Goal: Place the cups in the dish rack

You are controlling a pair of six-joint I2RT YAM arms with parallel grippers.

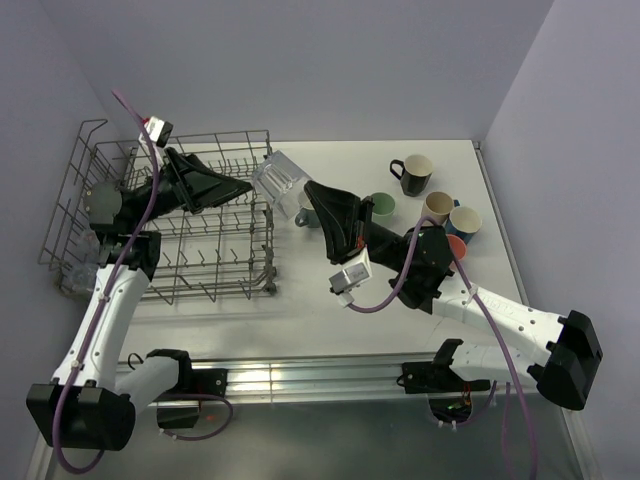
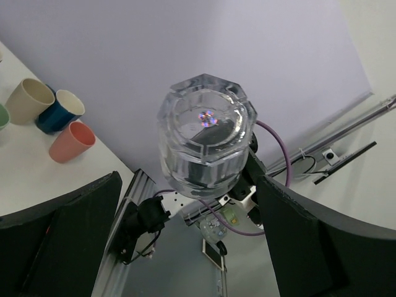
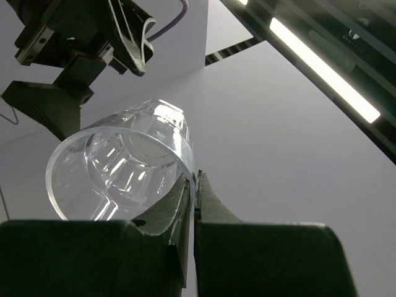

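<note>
right gripper [image 3: 193,185] pinching rim of one tumbler [image 3: 120,167] | left gripper [image 1: 238,187] agape, empty | six mugs [image 1: 415,175] beside right gripper, two part-hidden

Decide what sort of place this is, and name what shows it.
Probably a robotics test bench, not a kitchen: two robot arms bolted to a metal rail, a white table between plain walls, with a dish rack and mugs laid out.
</note>
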